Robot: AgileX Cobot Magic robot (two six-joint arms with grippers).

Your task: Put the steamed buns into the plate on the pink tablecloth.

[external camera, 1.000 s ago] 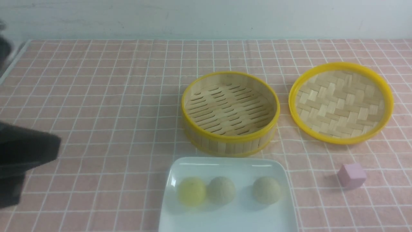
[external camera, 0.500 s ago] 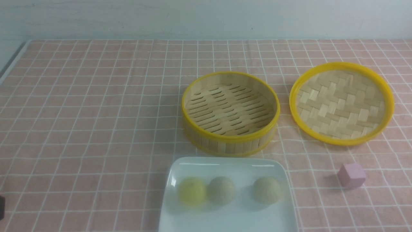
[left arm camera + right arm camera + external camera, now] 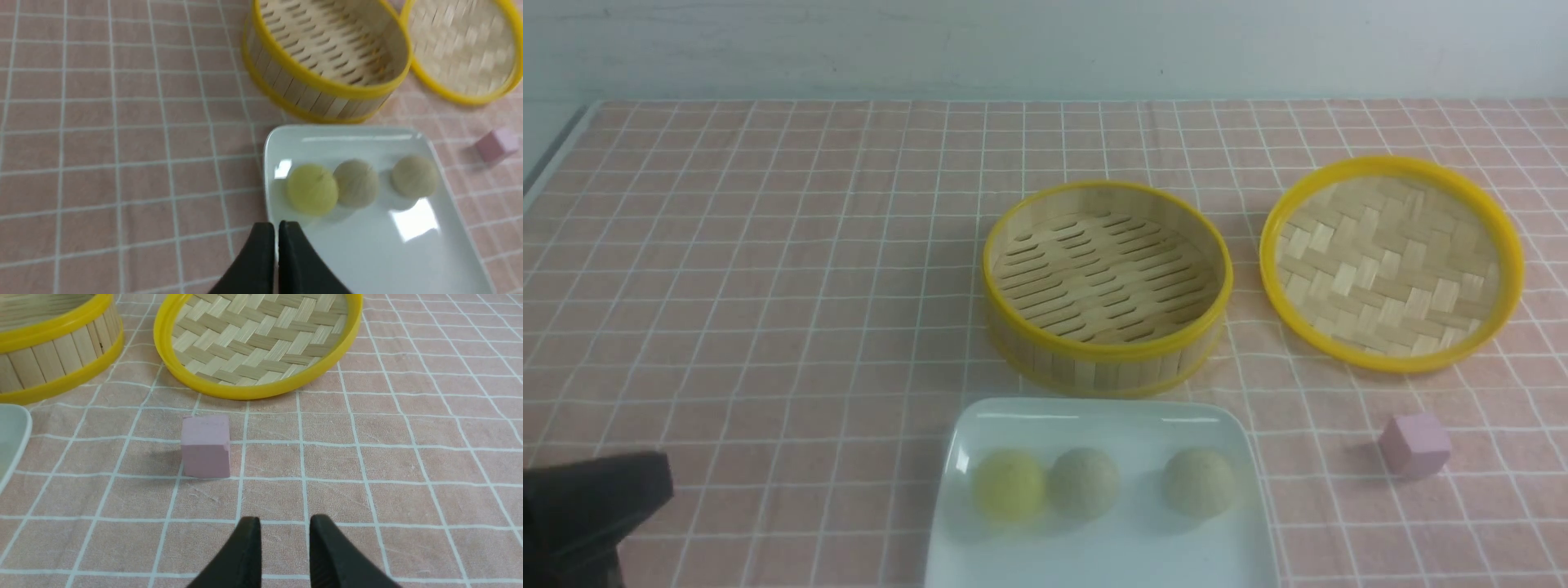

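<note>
All three steamed buns [image 3: 1094, 483] already sit in the plate [image 3: 1094, 555] at lower centre, on the pink tablecloth [image 3: 768, 286]. Your left gripper [image 3: 278, 228] has jaws nearly closed and empty; your right gripper [image 3: 282, 526] slightly parted, empty. Keep both clear of the plate

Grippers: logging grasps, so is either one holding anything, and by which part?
Nothing is held. The left gripper is shut on nothing; the right gripper is slightly open, empty. All three buns sit on the plate.

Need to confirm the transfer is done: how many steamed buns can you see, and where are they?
3, all on the plate in a row: yellow bun on the left touching the middle beige bun, the other beige bun apart on the right. Steamer basket holds none.
</note>
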